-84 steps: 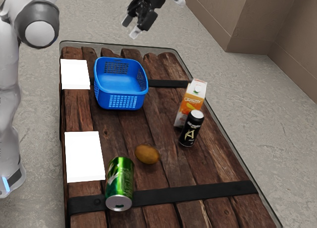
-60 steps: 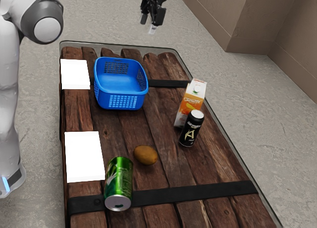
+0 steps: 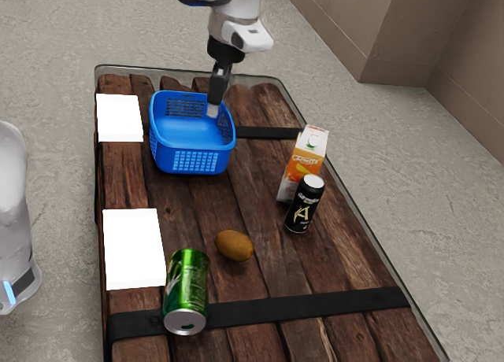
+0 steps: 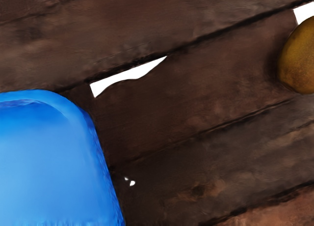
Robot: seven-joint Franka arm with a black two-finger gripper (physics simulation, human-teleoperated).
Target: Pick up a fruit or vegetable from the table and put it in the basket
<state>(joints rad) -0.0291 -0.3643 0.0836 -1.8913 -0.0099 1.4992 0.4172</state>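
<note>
- Green metal can with a silver end (image 3: 187, 292), lying on its side towards the bench's near end (image 3: 354, 334), its silver end facing the near end and overlapping a black strap (image 3: 315, 306).
- Brown, rounded oval fruit or vegetable (image 3: 235, 245), lying on the planks beyond the green can, between the bench's two long edges; the wrist view has part of it too.
- White flat rectangular panel (image 3: 134, 248), along the long edge at the exterior view's left.
- Black cylindrical can with a pale top (image 3: 305, 204), upright near the opposite long edge.
- White and orange drink carton (image 3: 305, 164), upright just behind the black can.
- Blue plastic basket with latticed sides (image 3: 193, 159), towards the far end, beside a second white panel (image 3: 120, 117) by the left-hand far corner.
- Black pincer (image 3: 213, 112), pointing down over the basket's far, right-hand part; I cannot tell whether it is open or closed.
</note>
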